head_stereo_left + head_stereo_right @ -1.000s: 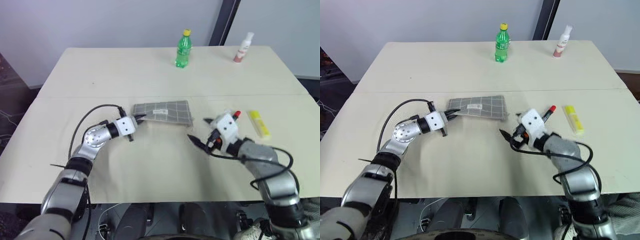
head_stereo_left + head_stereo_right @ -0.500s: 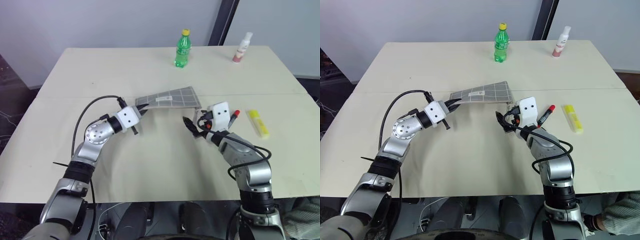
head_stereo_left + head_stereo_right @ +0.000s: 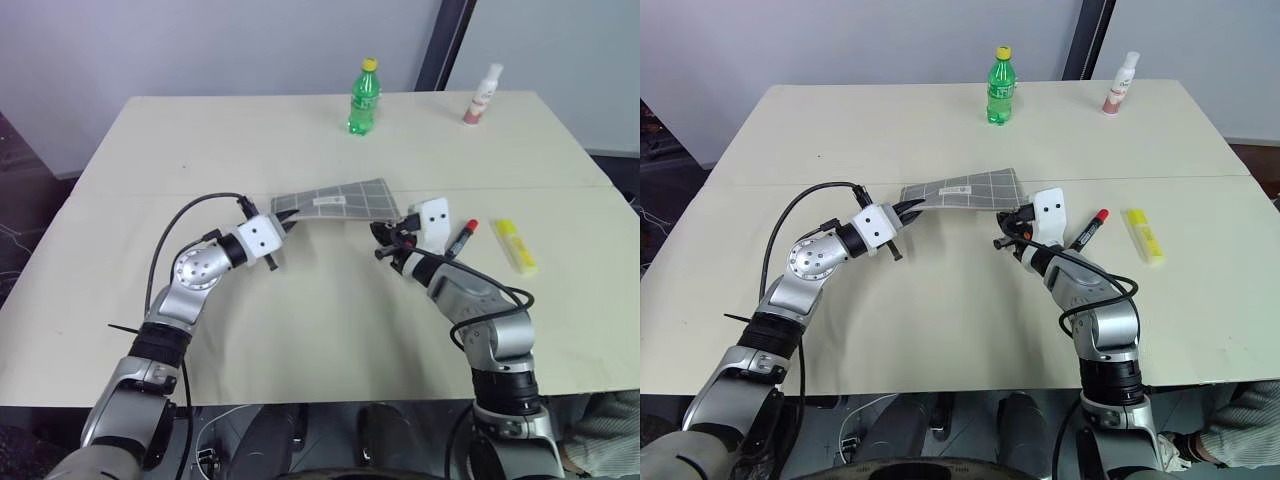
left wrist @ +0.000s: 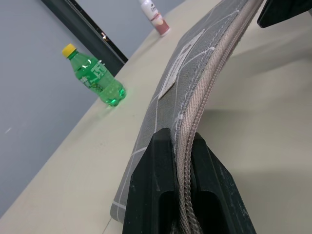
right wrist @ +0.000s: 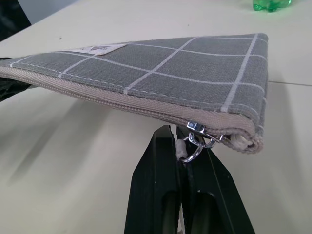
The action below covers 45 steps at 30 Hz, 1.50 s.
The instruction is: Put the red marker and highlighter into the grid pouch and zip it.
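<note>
The grid pouch (image 3: 338, 201) is held clear of the desk (image 3: 300, 330), roughly at its middle, with the zipper edge facing the near side. The left gripper (image 3: 281, 226) is closed on the left end of the pouch, its two fingers (image 4: 156, 195) clamped either side of the zipper seam. The right gripper (image 3: 381, 243) is at the right end, closed on the small pale fabric tab (image 5: 195, 142) that hangs from the slider's metal ring; the zipper is fully shut along its visible length. The red marker (image 3: 462, 238) lies on the desk just right of the right gripper, and the highlighter (image 3: 518, 246) lies further right; both remain outside the pouch. The pouch is thin woven fabric: light, soft, and prone to sag or fold when supported at one point only, so tension between both ends is needed to keep the zipper track straight. The pull tab is small, soft fabric on a metal ring and likely to slip from the fingers unless pinched squarely. The marker and highlighter are rigid, light plastic cylinders that may roll; take hold across the mid-barrel. A green bottle (image 3: 365, 97) and a white bottle (image 3: 482, 94) stand at the far edge, well apart from the work.
</note>
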Motion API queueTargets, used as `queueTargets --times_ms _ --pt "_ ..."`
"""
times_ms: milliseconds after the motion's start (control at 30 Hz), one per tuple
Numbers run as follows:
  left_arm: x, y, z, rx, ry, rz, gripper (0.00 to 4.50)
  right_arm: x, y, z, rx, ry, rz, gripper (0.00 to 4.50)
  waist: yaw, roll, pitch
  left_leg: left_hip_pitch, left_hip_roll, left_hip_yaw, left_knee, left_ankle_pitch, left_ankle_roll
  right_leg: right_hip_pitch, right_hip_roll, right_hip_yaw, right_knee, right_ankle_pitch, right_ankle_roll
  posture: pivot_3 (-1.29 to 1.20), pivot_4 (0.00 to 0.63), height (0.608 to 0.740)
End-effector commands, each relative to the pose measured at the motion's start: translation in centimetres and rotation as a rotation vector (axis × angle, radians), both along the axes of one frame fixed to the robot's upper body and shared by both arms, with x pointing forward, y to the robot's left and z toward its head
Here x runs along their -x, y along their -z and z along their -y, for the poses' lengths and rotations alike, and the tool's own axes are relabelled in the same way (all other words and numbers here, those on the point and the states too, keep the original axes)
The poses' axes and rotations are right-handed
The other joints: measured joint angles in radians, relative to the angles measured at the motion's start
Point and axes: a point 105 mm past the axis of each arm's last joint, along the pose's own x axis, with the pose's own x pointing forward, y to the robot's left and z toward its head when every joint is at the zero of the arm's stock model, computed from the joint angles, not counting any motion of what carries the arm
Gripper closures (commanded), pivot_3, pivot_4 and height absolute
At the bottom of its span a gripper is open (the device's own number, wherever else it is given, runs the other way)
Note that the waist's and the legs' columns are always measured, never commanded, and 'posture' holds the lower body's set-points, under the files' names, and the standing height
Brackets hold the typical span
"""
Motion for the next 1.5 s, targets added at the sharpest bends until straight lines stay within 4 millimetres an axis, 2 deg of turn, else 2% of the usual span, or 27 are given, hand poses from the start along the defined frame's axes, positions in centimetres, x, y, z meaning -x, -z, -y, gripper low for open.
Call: queueTargets --times_ms 33,133,200,300,500,733,800,900,1067,1100,1133,1300,1367,1500 --pt "0.8 -0.3 1.2 -0.018 0.05 0.035 4.5 0.1 -1.1 -1.1 0.318 -0.123 0.13 4.44 0.001 0.001 0.0 0.0 0.0 0.0 0.0 0.0 0.0 0.0 0.0 0.0 0.0 0.0 0.0 0.0 0.15 0.74" --pt "1.9 1.2 2.5 -0.056 0.112 0.002 4.5 -0.4 -1.7 -1.4 0.397 -0.157 0.155 4.44 -0.002 0.001 0.0 0.0 0.0 0.001 0.0 0.0 0.0 0.0 -0.001 0.0 -0.001 0.0 0.0 0.0 0.15 0.74" --pt "2.2 1.6 2.8 -0.065 0.123 -0.005 4.5 -0.2 -1.2 -2.1 0.476 -0.225 0.168 4.44 -0.002 0.001 0.0 0.0 0.001 0.001 -0.001 0.0 0.0 -0.001 -0.002 0.001 -0.001 0.0 0.0 0.0 0.15 0.74" --pt "2.4 1.6 3.3 -0.06 0.129 -0.004 4.5 0.2 -0.2 -3.3 0.517 -0.31 0.159 4.44 0.0 0.001 0.0 -0.001 0.002 0.001 -0.001 0.0 0.0 -0.001 -0.001 0.001 -0.001 0.0 0.0 0.0 0.15 0.74" --pt "2.4 1.4 4.1 -0.062 0.132 0.01 4.5 1.1 0.1 -7.0 0.531 -0.485 0.203 4.44 0.0 0.001 0.0 -0.001 0.002 0.001 0.0 0.0 0.0 -0.001 0.0 0.001 -0.001 0.001 -0.001 0.0 0.15 0.74" --pt "2.0 1.2 4.4 -0.063 0.125 0.019 4.5 2.1 0.6 -10.0 0.613 -0.656 0.289 4.44 0.0 0.001 0.0 -0.001 0.002 0.001 0.0 0.0 0.0 -0.001 0.002 0.001 -0.001 0.001 -0.001 0.0 0.15 0.74" --pt "2.0 1.0 4.5 -0.058 0.127 0.021 4.5 2.0 0.4 -10.2 0.572 -0.656 0.272 4.44 -0.001 0.001 0.0 -0.001 0.002 0.001 0.0 0.0 -0.001 -0.002 0.002 0.001 -0.001 0.001 -0.001 0.0 0.15 0.74" --pt "2.0 0.8 4.3 -0.044 0.117 0.023 4.5 1.8 0.3 -8.9 0.538 -0.629 0.248 3.49 0.001 0.001 0.0 -0.001 0.003 0.0 0.0 0.0 -0.001 -0.002 0.002 0.001 -0.001 0.001 -0.001 0.0 0.15 0.74" --pt "1.7 0.7 3.3 -0.036 0.078 0.027 4.5 2.0 0.9 -4.9 0.576 -0.546 0.219 0.96 0.004 0.001 0.0 -0.001 0.002 0.0 0.0 0.0 -0.001 -0.001 0.002 0.001 -0.001 0.001 -0.001 0.0 0.15 0.74" --pt "1.6 0.6 3.1 -0.033 0.068 0.028 4.5 2.2 0.8 -4.0 0.572 -0.517 0.214 0.32 0.004 0.0 0.0 -0.001 0.002 0.0 0.0 0.0 -0.001 -0.001 0.002 0.001 -0.001 0.001 -0.001 0.0 0.15 0.74" --pt "1.5 0.6 2.8 -0.039 0.059 0.032 4.5 2.6 0.7 -3.0 0.539 -0.481 0.2 0.07 0.003 0.0 0.0 -0.002 0.002 0.0 0.0 0.0 -0.001 -0.001 0.002 0.001 -0.001 0.001 -0.001 0.0 0.15 0.74" --pt "0.9 0.4 1.3 -0.039 0.0 0.041 4.5 5.3 -0.5 0.6 0.393 -0.31 0.181 0.07 0.003 0.0 0.0 -0.003 0.004 0.0 -0.001 0.0 -0.001 -0.003 0.002 0.001 -0.001 0.001 -0.001 0.0 0.15 0.74" --pt "0.6 0.5 0.7 -0.058 -0.023 0.046 4.5 6.0 -1.0 2.2 0.359 -0.201 0.187 0.07 0.001 0.0 0.0 -0.003 0.004 0.0 -0.001 0.0 -0.001 -0.003 0.002 0.001 -0.001 0.001 -0.002 0.0 0.15 0.74" --pt "0.1 0.5 -0.3 -0.063 -0.063 0.046 4.5 6.5 -1.4 6.3 0.402 0.114 0.213 0.07 0.003 0.001 0.0 -0.002 0.004 -0.001 -0.001 0.0 -0.001 -0.003 0.002 0.001 -0.001 0.001 -0.002 0.0 0.15 0.74"
